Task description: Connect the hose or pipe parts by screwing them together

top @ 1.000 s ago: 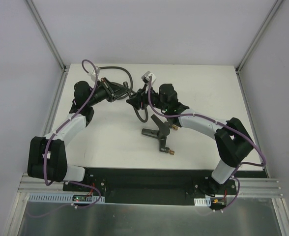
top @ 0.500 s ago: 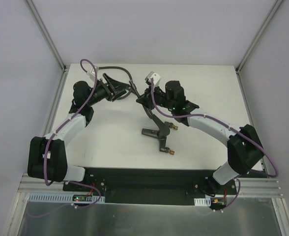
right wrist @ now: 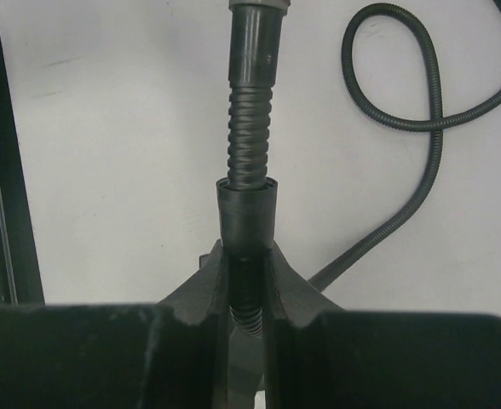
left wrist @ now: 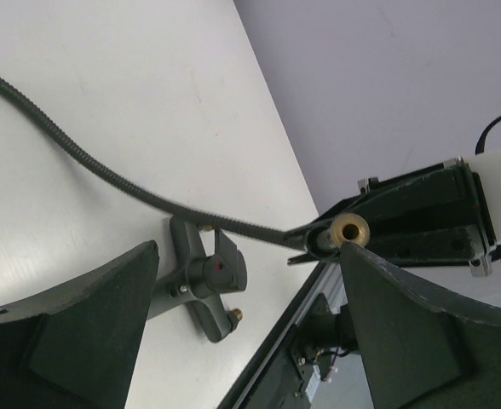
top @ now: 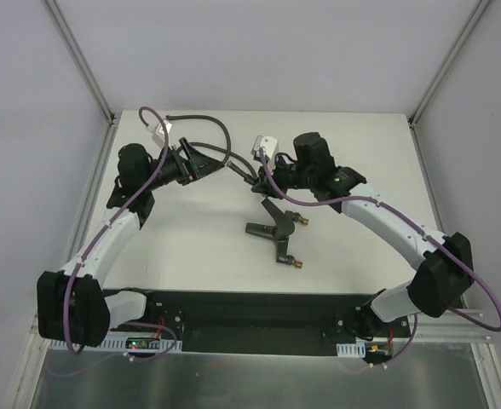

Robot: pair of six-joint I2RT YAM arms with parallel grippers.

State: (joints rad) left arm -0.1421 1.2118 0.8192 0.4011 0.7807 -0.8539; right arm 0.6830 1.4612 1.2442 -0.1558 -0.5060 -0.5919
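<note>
Screwing not yet begun: right claw [right wrist: 246, 281] clamped on hose [top: 212, 136] just behind brass end nut [left wrist: 348, 230], left claw [top: 204, 160] spread wide and empty nearby, forked fitting [top: 272, 228] lying loose on tabletop [top: 191, 247], apart from both, yet to be picked up and threaded.

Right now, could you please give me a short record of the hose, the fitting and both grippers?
hose: looped on the far part of the table, one end held up
brass nut: on the held hose end, joined to nothing
forked fitting: lying on the table, untouched
left gripper: jaws open, holding nothing
right gripper: jaws shut on the hose near its end
connection: not yet made
</note>
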